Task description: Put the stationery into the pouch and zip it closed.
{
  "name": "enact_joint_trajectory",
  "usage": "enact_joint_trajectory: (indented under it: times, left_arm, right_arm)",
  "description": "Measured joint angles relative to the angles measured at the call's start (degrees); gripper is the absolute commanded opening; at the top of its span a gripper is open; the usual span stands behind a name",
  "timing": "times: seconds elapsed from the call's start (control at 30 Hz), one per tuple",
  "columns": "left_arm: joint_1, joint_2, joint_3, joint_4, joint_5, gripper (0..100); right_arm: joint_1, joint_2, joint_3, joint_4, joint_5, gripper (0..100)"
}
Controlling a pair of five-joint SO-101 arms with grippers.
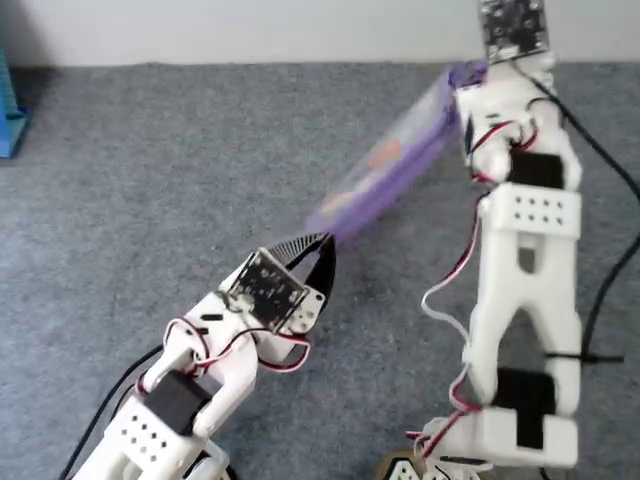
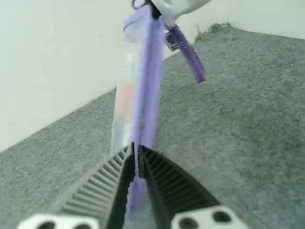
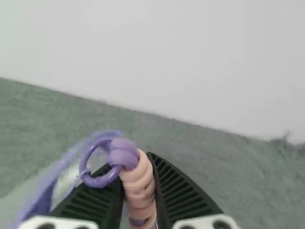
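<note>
Item: pouch [image 1: 385,170], purple with translucent sides. It is lifted off the grey table covering [image 1: 150,170] and stretched on a slant between the two grippers, its lower end near and left, its upper end far and right by the wall [image 3: 190,47]. Whether its zip is open or closed cannot be told.

Left gripper [image 1: 322,243]: at the pouch's near-left end. In the left wrist view the black ribbed jaws are drawn almost together, only a sliver apart, clamped on the purple band that runs along the pouch's edge [image 2: 147,86].

Right gripper [image 1: 462,85]: at the pouch's far-right end. In the right wrist view the jaws are pinched on a pink coiled piece [image 3: 139,183] topped with a purple knob. A purple ring [image 3: 100,164] hangs from it beside one jaw.

Strap [image 2: 188,52]: purple, dangling from the far end of the pouch, touching nothing.

Other: blue object [image 1: 8,110] at the far-left edge of the table.
</note>
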Motion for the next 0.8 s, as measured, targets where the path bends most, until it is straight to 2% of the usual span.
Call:
enact_joint_trajectory:
  times: [0.2,0.4,0.47,0.8]
  left_arm:
    - [0.0,-5.63,2.73,0.09,0.0,2]
    - [-0.26,-6.86,2.73,0.09,0.0,19]
    - [-0.18,-7.03,2.73,0.09,0.0,22]
    - [0.0,-7.21,2.73,-5.89,0.0,22]
  right_arm:
    - [-1.67,2.64,-7.38,6.68,0.0,0.7]
    - [-6.42,-2.11,-9.05,16.35,-2.2,0.7]
    - [-8.26,-5.27,-9.05,19.52,-2.46,0.7]
    - [-17.23,-16.7,-9.05,29.89,-2.64,0.7]
